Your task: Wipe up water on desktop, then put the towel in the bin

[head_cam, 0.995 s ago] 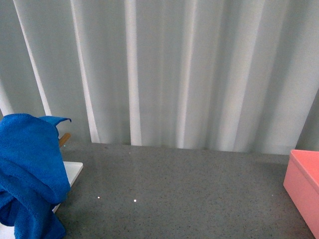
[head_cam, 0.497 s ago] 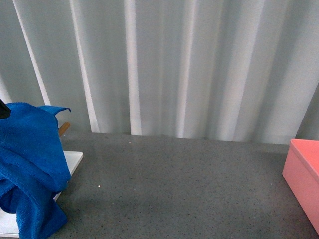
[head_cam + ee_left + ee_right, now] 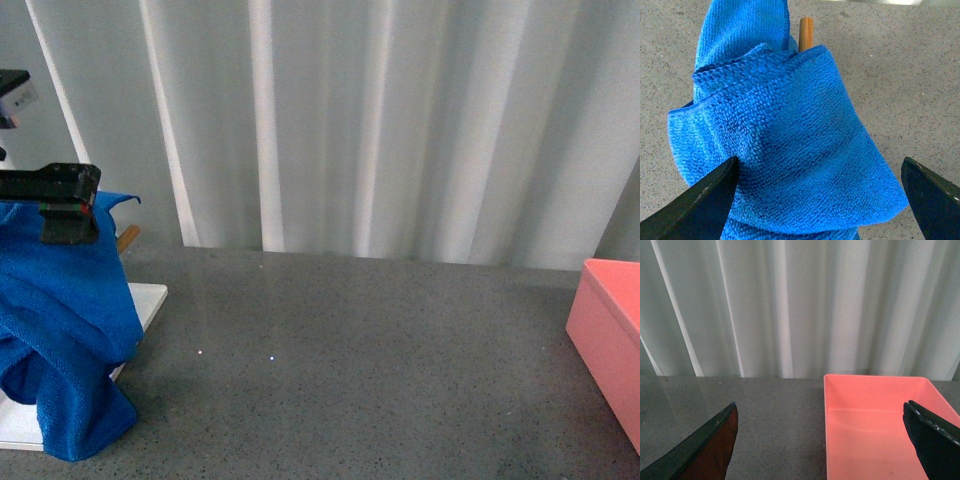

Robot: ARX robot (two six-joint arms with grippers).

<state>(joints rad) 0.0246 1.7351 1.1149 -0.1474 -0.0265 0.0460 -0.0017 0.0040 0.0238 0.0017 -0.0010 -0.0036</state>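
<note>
Blue terry towel (image 3: 60, 330) hangs in thick folds at the far left of the tabletop (image 3: 380, 380), draped over a stand. One wooden rod (image 3: 806, 32) of that stand pokes out past the cloth's upper edge. The lower folds of the towel spill over the white base plate (image 3: 150, 305) and reach the tabletop surface beside it. My left end effector (image 3: 817, 190) is directly over the draped towel with its jaws spread wide, one dark finger on each side of the bundle. The wrist view shows the cloth filling the space between them. I cannot tell whether either finger touches the fabric. Nothing is pinched. The salmon-pink bin (image 3: 610, 345) stands at the far right edge of the tabletop, well apart from the towel, with bare speckled grey surface between the two. My right end effector (image 3: 820, 410) is also spread, holding nothing, and the bin's open interior lies ahead of it in the right wrist view. A pale pleated curtain (image 3: 400, 130) closes off the rear of the tabletop.
</note>
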